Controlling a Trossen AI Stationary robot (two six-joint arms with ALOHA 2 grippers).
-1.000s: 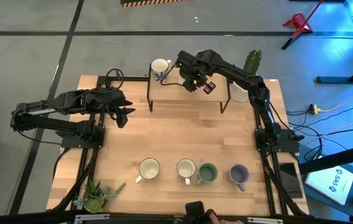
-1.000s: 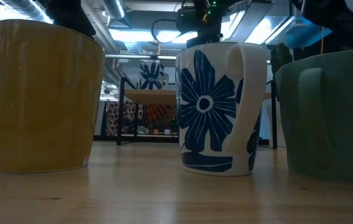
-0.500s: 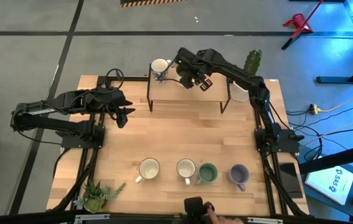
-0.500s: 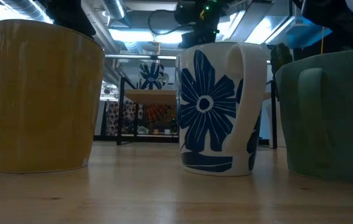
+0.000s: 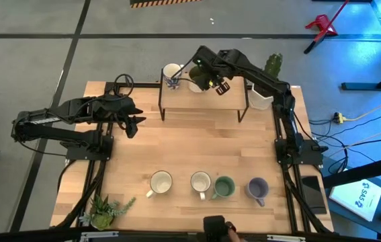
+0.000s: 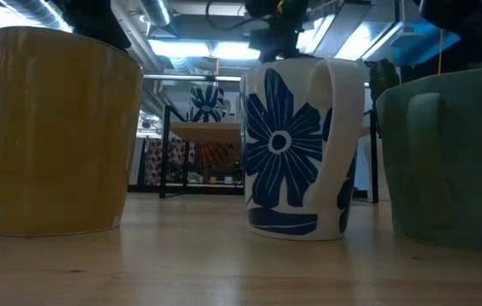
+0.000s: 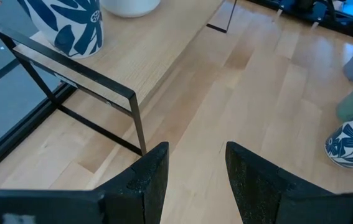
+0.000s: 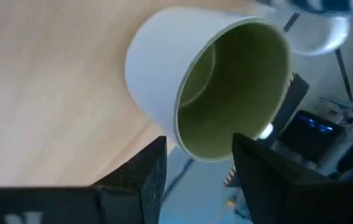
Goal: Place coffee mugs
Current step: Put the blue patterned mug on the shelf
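On the raised wooden shelf (image 5: 203, 101) at the table's far edge stand a white mug with blue pattern (image 5: 172, 72) and, right of it, a mug that is pale outside and olive green inside (image 8: 216, 81), both upright on their bases. My right gripper (image 8: 199, 142) hangs open just above the olive mug (image 5: 195, 85), with a finger on either side of its near rim. Along the near edge stand the pale yellow (image 5: 160, 182), blue-patterned (image 5: 200, 183), teal green (image 5: 224, 187) and lavender (image 5: 257, 188) mugs. My left gripper (image 5: 135, 126) waits open at the table's left.
The shelf has a black metal frame (image 7: 132, 102) with thin legs. A white pot (image 5: 261, 99) with a cactus (image 5: 273, 65) stands at the shelf's right end. A small plant (image 5: 106, 210) lies at the near left corner. Bare wood lies between the shelf and the front row.
My right gripper has risen. The olive mug, covered by the gripper before, now shows standing on the shelf beside the blue-patterned mug.
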